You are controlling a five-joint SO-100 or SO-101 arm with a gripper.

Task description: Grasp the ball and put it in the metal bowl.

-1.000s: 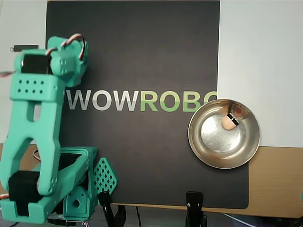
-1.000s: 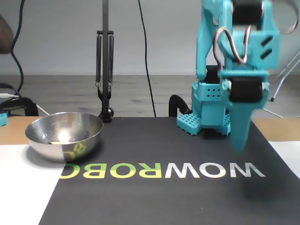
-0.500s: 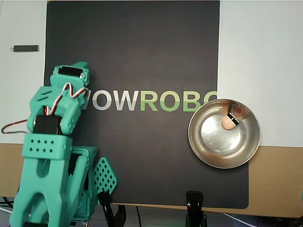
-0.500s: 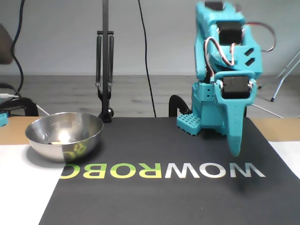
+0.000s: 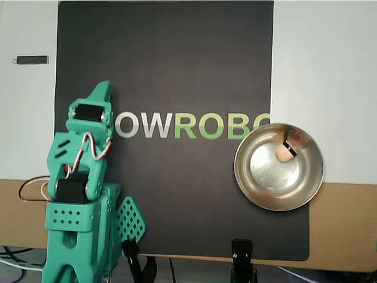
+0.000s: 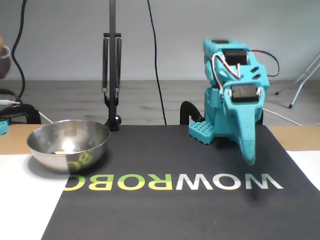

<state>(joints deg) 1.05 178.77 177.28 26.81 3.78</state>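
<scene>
The pale peach ball (image 5: pixel 285 152) lies inside the shiny metal bowl (image 5: pixel 253 177), toward its upper right, as the overhead view shows. In the fixed view only a sliver of the ball (image 6: pixel 60 151) peeks over the bowl (image 6: pixel 85 148) rim at the left. My teal gripper (image 5: pixel 101 90) is folded back over the arm's base, far to the left of the bowl in the overhead view. Its fingers point down at the mat in the fixed view, where the gripper (image 6: pixel 249 159) looks shut with nothing in it.
A black mat (image 5: pixel 177 71) with WOWROBO lettering covers the table's middle. Two black clamps (image 5: pixel 242 259) grip its near edge in the overhead view. A small dark bar (image 5: pixel 30 59) lies at the upper left. A lamp stand (image 6: pixel 112 75) rises behind the bowl.
The arm has folded down and drawn back toward its base, lowering the gripper. Ball and bowl have stayed put.
</scene>
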